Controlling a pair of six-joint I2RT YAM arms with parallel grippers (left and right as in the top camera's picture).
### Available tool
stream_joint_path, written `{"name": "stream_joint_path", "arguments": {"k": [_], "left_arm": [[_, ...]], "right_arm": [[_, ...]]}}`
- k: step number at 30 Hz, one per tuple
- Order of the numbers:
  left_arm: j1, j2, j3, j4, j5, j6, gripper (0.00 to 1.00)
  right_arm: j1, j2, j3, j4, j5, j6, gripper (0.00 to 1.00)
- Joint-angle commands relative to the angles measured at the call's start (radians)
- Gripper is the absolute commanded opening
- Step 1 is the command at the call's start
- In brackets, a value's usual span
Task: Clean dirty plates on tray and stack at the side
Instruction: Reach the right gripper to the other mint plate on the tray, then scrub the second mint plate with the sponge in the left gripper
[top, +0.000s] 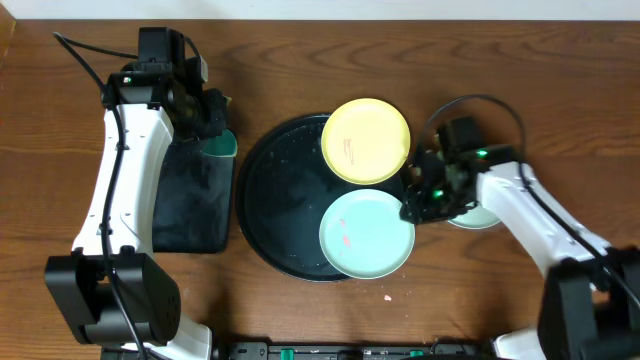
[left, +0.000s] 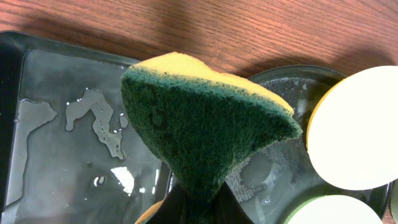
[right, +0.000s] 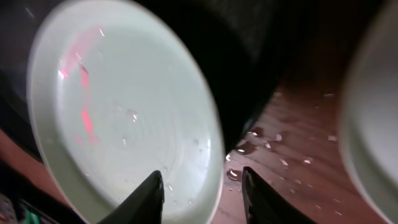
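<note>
The round black tray (top: 285, 205) holds a yellow plate (top: 366, 140) at its back right and a mint plate (top: 366, 234) with red smears at its front right. A second mint plate (top: 478, 216) lies on the table to the right, partly under my right arm. My right gripper (top: 415, 205) is open, its fingers (right: 202, 193) on either side of the smeared mint plate's (right: 124, 106) right rim. My left gripper (top: 215, 125) is shut on a green and yellow sponge (left: 199, 118), held above the gap between the two trays.
A smaller black rectangular tray (top: 190, 200), wet (left: 62, 124), lies left of the round tray (left: 292, 87). Water drops and crumbs lie on the wood (right: 280, 149) between the tray and the side plate (right: 373, 112).
</note>
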Motion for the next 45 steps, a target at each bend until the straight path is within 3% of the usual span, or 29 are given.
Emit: {"name": "stream_joint_path", "arguments": {"k": [1,4,15,18,27,36,41,45], "left_arm": [[0.004,-0.009,0.000,-0.001,-0.010,0.021,0.07],[0.004,-0.009,0.000,-0.001,-0.010,0.021,0.07],[0.004,-0.009,0.000,-0.001,-0.010,0.021,0.07],[0.004,-0.009,0.000,-0.001,-0.010,0.021,0.07],[0.004,-0.009,-0.002,-0.002,-0.010,0.020,0.07],[-0.001,-0.007,-0.024,-0.005,-0.009,0.016,0.08],[-0.047,-0.007,-0.027,-0.051,0.002,0.008,0.07],[-0.165,-0.005,-0.108,-0.053,0.002,0.004,0.07]], "right_arm": [[0.030,0.056,-0.010,-0.013,0.024,0.006,0.23],[0.043,0.067,-0.010,-0.020,0.073,0.024,0.13],[0.126,0.069,-0.010,0.033,0.085,0.115,0.12],[0.170,0.071,-0.010,0.060,0.128,0.208,0.01],[0.269,0.071,0.036,0.190,0.142,0.369,0.01],[0.333,0.171,0.040,0.509,0.167,0.500,0.01],[0.333,0.211,0.055,0.515,0.167,0.525,0.01],[0.334,0.211,0.055,0.514,0.167,0.525,0.01]]}}
